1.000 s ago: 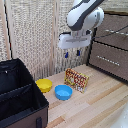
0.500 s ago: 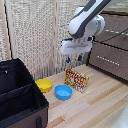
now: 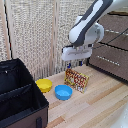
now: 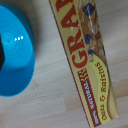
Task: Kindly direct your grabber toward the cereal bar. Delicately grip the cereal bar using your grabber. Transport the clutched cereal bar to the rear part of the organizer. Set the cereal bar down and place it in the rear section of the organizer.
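**Jaws above the cereal bar, spread wide**

The grabber [image 3: 75, 64] hangs just above the cereal bar [image 3: 76, 80], empty; its jaws are spread wide. Only the wrist view shows the bar's [image 4: 89, 60] print beside the blue bowl [image 4: 15, 55]; only the exterior view shows the organizer [image 3: 20, 92].

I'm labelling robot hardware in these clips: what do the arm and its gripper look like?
The arm is bulky, rounded and white. It ends in a white-grey block carrying a small gripper with short dark fingers and blue tips. A dark cable shows, but no markings can be made out.
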Robot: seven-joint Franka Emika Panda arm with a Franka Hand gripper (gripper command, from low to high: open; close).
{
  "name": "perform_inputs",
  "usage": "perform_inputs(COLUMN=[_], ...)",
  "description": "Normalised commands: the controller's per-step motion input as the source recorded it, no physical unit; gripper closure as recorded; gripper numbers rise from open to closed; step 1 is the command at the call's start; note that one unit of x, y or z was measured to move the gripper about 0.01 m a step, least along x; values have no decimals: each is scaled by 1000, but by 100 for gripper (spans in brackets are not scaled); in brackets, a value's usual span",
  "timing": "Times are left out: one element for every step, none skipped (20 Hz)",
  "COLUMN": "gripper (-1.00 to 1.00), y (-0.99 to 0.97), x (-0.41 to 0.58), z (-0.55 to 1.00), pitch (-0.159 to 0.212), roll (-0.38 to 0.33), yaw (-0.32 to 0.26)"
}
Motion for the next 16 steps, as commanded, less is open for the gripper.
perform_inputs(gripper=[-100, -100, -100, -100, -100, -100, -100, -100, -100, -100, -100, -100, 100, 100, 100, 100], y=[-200, -206, -189, -174, -186, -197, -211, -214, -211, -214, -229, -243, -229, -171, -151, -97], x=[0, 0, 0, 0, 0, 0, 0, 20, 34, 46, 46, 57, 31, 17, 0, 0], z=[-351, -357, -363, -357, -340, -340, -331, -326, -300, -294, -260, -209, -166, -123, -89, -63], pitch=[0, 0, 0, 0, 0, 0, 0, 0, 0, 0, 0, 12, 24, 45, 52, 55], roll=[-72, -68, -64, -62, -49, -48, -44, -42, -36, -28, -16, 0, 0, 0, 0, 0], yaw=[146, 149, 161, 173, 183, 197, 218, 236, 241, 237, 234, 223, 200, 152, 119, 86])
